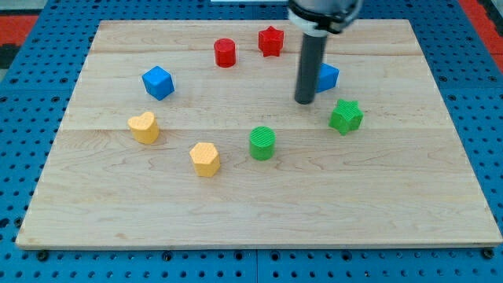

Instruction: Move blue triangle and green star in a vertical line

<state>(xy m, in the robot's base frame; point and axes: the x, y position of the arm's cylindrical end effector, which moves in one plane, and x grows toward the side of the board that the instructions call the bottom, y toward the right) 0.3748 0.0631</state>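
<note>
On the pale wooden table (259, 204), going from the view's left, a blue plastic cube (158, 82) sits at about ten o'clock from the table's middle; just below it lies a yellow heart-shaped block (144, 126) at about nine o'clock; a yellow hexagonal block (205, 158) lies at about seven o'clock; a red cylinder (225, 52) stands near twelve o'clock; a green cylinder (262, 143) rests at about six o'clock; a red star-shaped block (271, 40) lies at about one o'clock near the view's top edge; my tip (305, 101), the lower end of the dark rod, carries no jaws, so nothing is clasped; it stands just left of the blue triangle block (327, 76), which the rod partly hides, contact unclear; the green star-shaped block (346, 116) lies at about five o'clock from that triangle, near it but apart, and at about four o'clock from my tip.
</note>
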